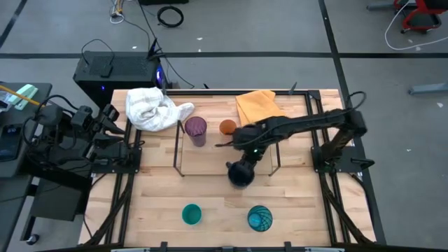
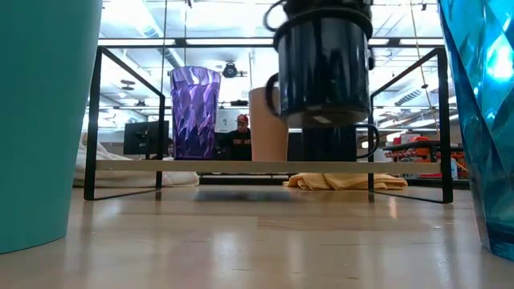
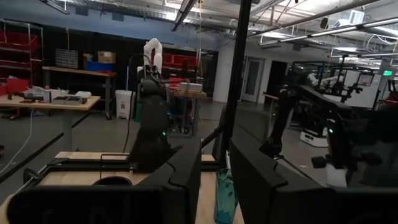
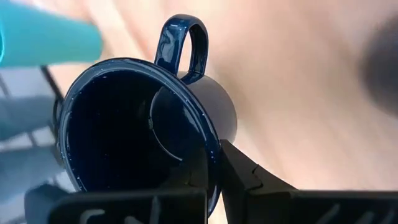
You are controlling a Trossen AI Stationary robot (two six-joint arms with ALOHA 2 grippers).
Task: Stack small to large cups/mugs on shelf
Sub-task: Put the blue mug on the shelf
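High view: right end effector [image 1: 244, 159] grips a navy mug [image 1: 240, 174] by the rim
Mug lifted before the shelf [image 1: 178, 150], second mug mostly hidden behind; left end effector's fingers can't be made out

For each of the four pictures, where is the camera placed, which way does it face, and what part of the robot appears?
High: overhead, facing down; both arms, right gripper holding dark navy handled mug.
Low: table height, facing the thin black wire shelf.
Left wrist: looks past own fingers into the room.
Right wrist: looks into the mug.
Shared: high, low and right wrist show the mug.
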